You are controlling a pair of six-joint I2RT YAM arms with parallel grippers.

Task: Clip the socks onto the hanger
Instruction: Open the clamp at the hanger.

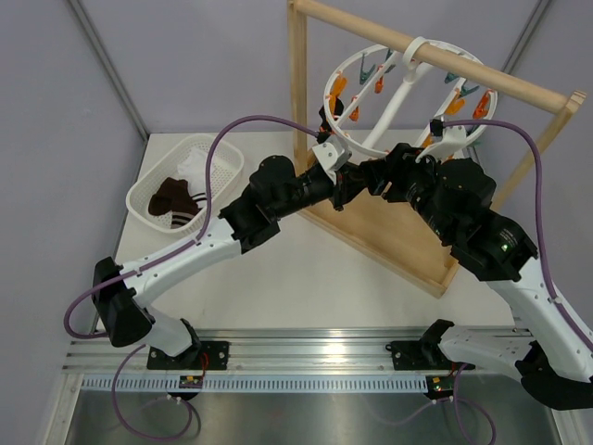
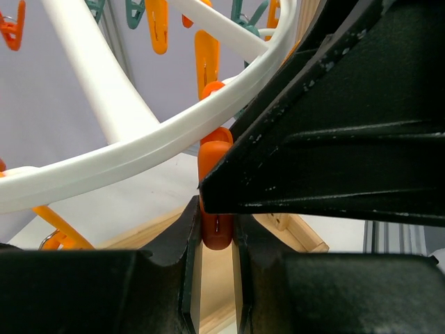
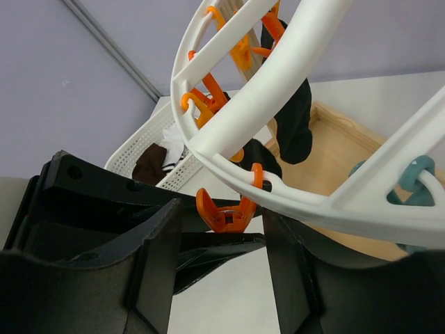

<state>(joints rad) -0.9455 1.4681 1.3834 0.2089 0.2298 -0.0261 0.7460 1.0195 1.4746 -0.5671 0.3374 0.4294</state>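
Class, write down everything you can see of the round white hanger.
The hanger is a white plastic ring with cross bars, hooked over the wooden rod and hanging tilted. Orange and teal clips dangle from its rim. The left gripper pinches one orange clip; the right gripper stands open around the same clip.

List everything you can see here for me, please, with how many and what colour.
hanger: one, white, hooked on the frame's top bar
clips: many, orange and teal, dangling from the hanger
hanging sock: one, black, hanging from the hanger
socks: at least two, dark brown and white striped, in the basket
basket: one, white mesh, table's far left
wooden frame: one, pale wood, standing on the table
table: one, white
cables: two, purple, along the arms
left arm: black and white, jaws shut on an orange clip
right arm: black and white, jaws open
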